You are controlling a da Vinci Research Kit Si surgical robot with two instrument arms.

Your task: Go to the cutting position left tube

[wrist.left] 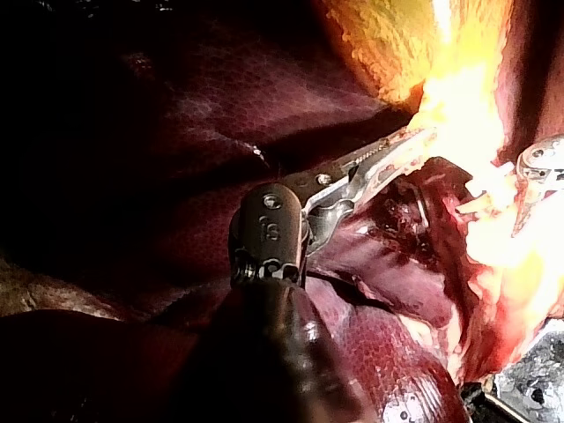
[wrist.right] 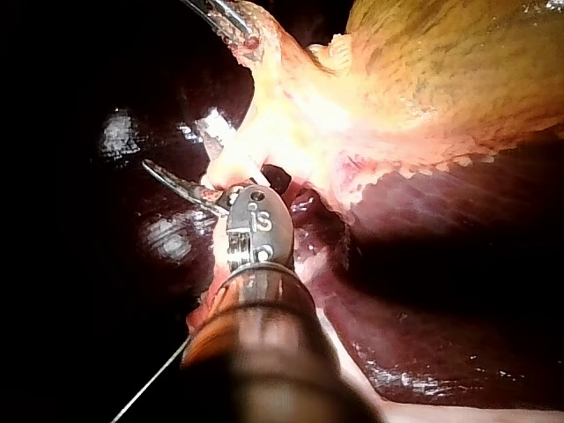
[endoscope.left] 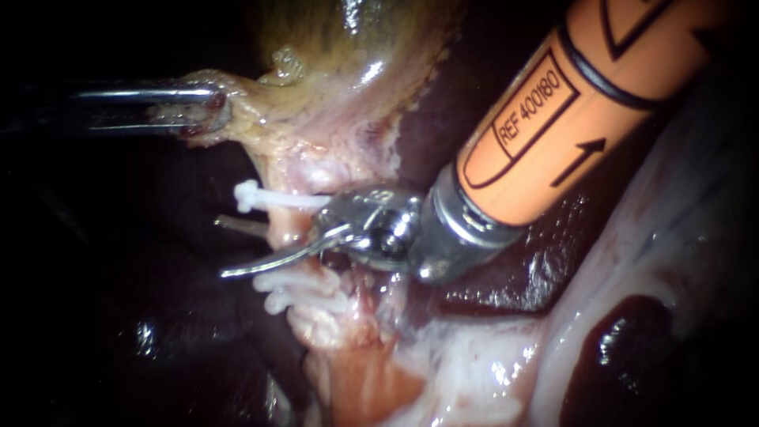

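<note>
Blades of your right instrument (endoscope.left: 225, 247), a small steel tip on a thick orange-sleeved shaft coming in from the upper right, are standing apart around the pale pink tube (endoscope.left: 286, 234) near the middle of the endoscope view. One curved blade is crossing in front of the tube and the other is showing past its far side, so the tube is lying in the gap between them. Whether either blade is touching it, you cannot tell.

The tube is running down from the glistening yellow-green gallbladder (endoscope.left: 348, 47) toward paler tissue below, with dark maroon liver (endoscope.left: 506, 273) lying on both sides. A single white plastic clip (endoscope.left: 257, 196) is sitting across the tube just above the blades, and a pair of white clips (endoscope.left: 296, 289) is sitting across it just below them.

Your left instrument (endoscope.left: 207, 115), a thin silver shaft entering from the left, is clamping its jaws on a pale yellowish fold of tissue (endoscope.left: 245, 119) at the gallbladder's lower edge. The fold is stretching out toward the view's left, well apart from the blades. In the left wrist view, its toothed jaws are pressing on that fold from two sides. In the right wrist view, one dark blade is jutting out beside the brightly lit tube.
</note>
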